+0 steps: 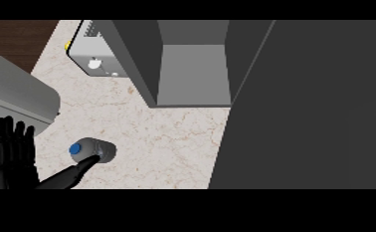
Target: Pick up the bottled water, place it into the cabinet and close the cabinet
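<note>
My left hand (16, 151) rests at eight o'clock, fingers straight and upright. Just right of it the bottled water (93, 150) stands on the tabletop (169, 136), blue cap up, no label readable. The cabinet (191, 61) gapes open at twelve o'clock.

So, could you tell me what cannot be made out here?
Right hand: shows nowhere in head view.
Black left hand: cut off by the left edge.
Clear blue-capped water bottle: base hidden behind its own top.
White boxy appliance: partly hidden by the open grey cabinet.
</note>
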Available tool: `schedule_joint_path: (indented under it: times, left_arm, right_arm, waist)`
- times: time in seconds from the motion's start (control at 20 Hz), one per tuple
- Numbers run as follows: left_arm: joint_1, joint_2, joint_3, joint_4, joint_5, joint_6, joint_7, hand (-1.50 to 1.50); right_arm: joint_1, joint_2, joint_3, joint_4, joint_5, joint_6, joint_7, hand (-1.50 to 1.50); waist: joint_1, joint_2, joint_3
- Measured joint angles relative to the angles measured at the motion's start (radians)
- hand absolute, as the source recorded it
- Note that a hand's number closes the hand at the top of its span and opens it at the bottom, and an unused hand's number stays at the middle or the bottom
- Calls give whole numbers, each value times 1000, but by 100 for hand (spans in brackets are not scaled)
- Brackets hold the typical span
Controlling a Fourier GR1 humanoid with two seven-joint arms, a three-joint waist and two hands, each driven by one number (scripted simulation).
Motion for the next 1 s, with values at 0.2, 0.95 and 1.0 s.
schedule_joint_path:
  times: [0.2,0.95,1.0]
  left_arm:
    - [-29,-18,9,111,16,-26,-77,-150]
    - [-127,-66,38,523,115,-84,-393,-150]
    - [-132,-67,28,547,122,-74,-412,-150]
  right_arm:
    - [-12,-17,-6,0,1,-13,2,-150]
    - [-8,-71,22,1,8,-67,-19,-150]
    - [-9,-75,17,0,8,-68,-19,-150]
  waist:
    - [1,1,0]
    - [0,1,0]
    - [0,1,0]
